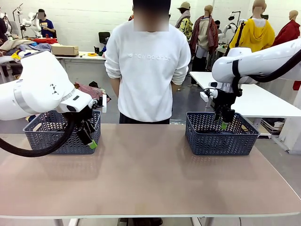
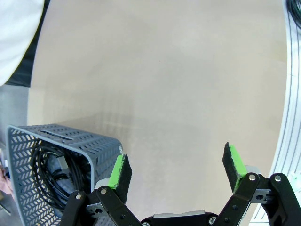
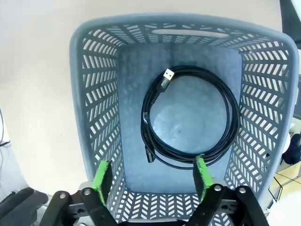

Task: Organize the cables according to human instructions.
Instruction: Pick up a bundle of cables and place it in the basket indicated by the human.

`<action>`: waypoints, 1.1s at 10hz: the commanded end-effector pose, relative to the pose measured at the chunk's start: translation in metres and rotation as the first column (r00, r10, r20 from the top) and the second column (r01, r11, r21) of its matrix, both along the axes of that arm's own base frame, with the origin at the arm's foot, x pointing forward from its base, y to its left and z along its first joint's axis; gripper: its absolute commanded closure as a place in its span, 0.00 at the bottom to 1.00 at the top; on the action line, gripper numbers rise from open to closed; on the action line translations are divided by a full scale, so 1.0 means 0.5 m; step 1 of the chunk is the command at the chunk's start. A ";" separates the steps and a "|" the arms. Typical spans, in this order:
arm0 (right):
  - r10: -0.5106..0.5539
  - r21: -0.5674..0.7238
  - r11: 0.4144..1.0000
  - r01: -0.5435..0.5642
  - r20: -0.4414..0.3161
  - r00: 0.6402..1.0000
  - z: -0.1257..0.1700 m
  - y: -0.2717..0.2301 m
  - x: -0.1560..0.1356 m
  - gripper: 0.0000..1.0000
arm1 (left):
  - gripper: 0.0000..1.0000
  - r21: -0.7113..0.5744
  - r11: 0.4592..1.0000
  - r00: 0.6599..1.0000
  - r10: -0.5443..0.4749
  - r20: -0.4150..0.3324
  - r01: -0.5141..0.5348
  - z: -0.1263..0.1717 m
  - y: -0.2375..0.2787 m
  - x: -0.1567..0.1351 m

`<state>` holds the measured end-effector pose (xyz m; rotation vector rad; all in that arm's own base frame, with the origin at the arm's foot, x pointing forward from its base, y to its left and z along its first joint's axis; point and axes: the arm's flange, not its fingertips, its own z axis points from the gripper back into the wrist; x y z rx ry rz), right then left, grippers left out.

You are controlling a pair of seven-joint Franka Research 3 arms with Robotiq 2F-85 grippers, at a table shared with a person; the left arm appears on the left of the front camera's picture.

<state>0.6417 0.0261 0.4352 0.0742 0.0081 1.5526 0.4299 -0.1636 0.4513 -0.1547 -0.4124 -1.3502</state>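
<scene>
The right gripper (image 3: 151,181), black with green pads, hangs over the right-hand grey plastic basket (image 3: 94,117) with its jaws spread wide and nothing between them. Just below and beyond the jaws, on the basket floor, lies one thin black cable (image 3: 188,120) coiled in a round loop, with a silver plug end showing at the top of the loop. It looks let go and lying free, so that one seems put away. The left gripper (image 2: 177,167) also has its jaws wide apart and holds nothing. It hangs over the bare tan table (image 2: 164,70), with the left-hand grey plastic basket (image 2: 70,136) just beside one of its fingers. Inside that basket are more black coiled cables (image 2: 47,174), but how many I cannot tell. No cable lies on the table top in the front view. The person (image 1: 147,70) in a white top stands at the far side with hands behind the back. So the sorting looks mostly done, maybe finished.
</scene>
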 end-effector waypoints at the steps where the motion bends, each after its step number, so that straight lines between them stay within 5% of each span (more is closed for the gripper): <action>1: 0.003 0.018 1.000 -0.002 -0.012 1.000 -0.005 -0.006 -0.011 0.00 | 0.00 0.007 1.000 1.000 -0.005 0.002 0.005 0.005 0.005 0.001; 11: 0.000 0.000 1.000 0.000 -0.008 1.000 -0.002 0.000 -0.002 0.00 | 0.00 0.007 1.000 1.000 -0.005 0.002 0.005 0.005 0.005 0.001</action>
